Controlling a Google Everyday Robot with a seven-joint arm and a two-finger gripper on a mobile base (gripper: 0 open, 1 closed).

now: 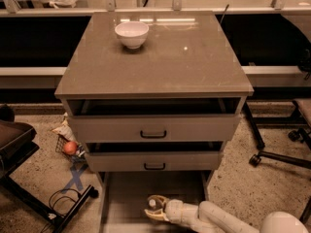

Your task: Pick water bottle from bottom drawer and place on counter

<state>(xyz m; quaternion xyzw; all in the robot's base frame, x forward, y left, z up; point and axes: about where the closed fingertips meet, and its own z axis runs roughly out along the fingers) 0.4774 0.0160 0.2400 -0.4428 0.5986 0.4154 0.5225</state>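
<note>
One water bottle (152, 203), only its white cap showing, sits in the open bottom drawer (124, 198) at the gripper (149, 210). Whether the gripper pinches it I cannot tell. A white bowl (131, 34) stands on the table (165, 67).

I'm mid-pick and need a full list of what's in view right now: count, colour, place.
counter: one, glossy grey-brown, top of the cabinet
bowl: one, white, rear left of the counter
upper drawers: two, grey-brown with black handles, below the counter
bottom drawer: one, grey-brown, pulled out at floor level
water bottle: one, clear with white cap, in the bottom drawer
ball: one, orange, floor left of the cabinet
tape cross: one, blue, floor left
chair base: one, black, floor right
gripper: one, cream, in the bottom drawer at the water bottle
arm: one, white, entering from the lower right
</note>
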